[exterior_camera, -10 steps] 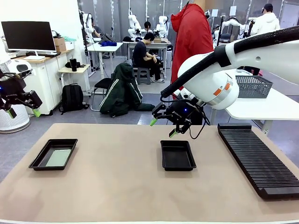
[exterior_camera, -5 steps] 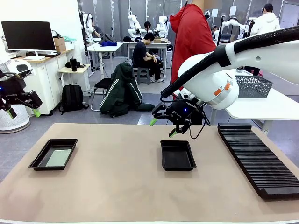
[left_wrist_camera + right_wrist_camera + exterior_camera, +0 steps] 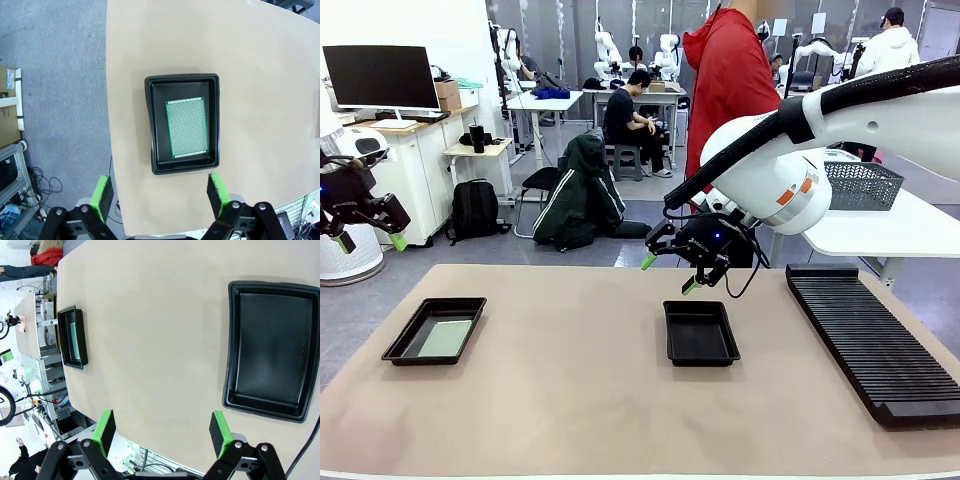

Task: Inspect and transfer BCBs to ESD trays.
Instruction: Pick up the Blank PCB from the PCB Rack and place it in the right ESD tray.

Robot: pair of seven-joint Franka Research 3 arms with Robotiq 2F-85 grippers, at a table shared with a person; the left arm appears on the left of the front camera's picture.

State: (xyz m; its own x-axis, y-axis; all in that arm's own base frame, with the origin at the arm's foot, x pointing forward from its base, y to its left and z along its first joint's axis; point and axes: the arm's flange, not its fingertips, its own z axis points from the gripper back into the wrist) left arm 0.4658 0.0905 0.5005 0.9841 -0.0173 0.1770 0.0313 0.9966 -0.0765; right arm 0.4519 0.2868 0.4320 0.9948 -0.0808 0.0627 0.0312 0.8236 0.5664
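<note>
Bright, even indoor light, soft shadows, sharp focus, wrist-view edges curved.

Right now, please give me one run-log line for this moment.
left gripper: open, empty | right gripper: open, empty | left tray: one BCB | middle tray: empty

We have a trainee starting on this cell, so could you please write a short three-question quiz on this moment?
1. True or false: a BCB lies inside the left ESD tray.
2. The middle ESD tray, near the right arm's fingers, holds: A) a BCB, B) nothing, C) two BCBs.
3. Fill in: the left arm's fingers stand ____ (open or shut).
Key: 1 true; 2 B; 3 open.
</note>
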